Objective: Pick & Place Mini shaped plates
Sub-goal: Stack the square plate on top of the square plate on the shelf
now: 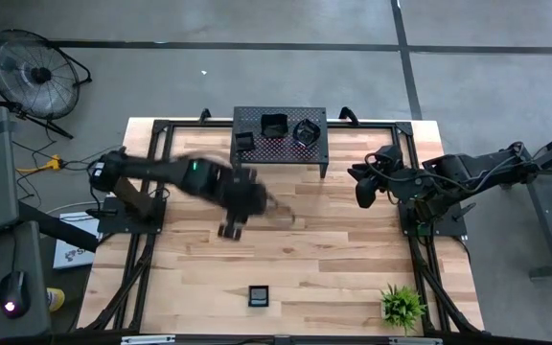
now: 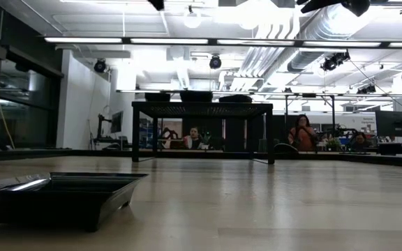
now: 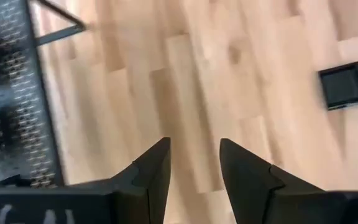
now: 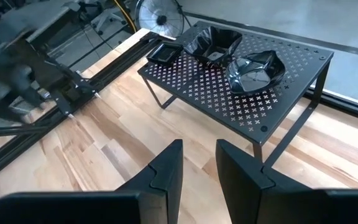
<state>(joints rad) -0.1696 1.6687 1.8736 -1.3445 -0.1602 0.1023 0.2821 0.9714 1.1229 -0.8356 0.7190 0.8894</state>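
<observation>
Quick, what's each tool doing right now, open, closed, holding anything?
Left tool: open, holding nothing, above the bare wooden table.
Right tool: open, holding nothing, waiting at the table's right side.

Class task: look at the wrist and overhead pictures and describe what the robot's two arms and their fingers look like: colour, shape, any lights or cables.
Both arms are dark, jointed tubes. The left arm shows a small green light. The right arm carries black cables. Each gripper ends in two dark, wedge-shaped fingers tapering to flat tips.

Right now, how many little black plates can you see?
4. Three sit on the stand: a small square plate at its left, a deep plate in the middle, a crinkled plate at its right. A fourth plate lies alone on the table's near edge.
</observation>
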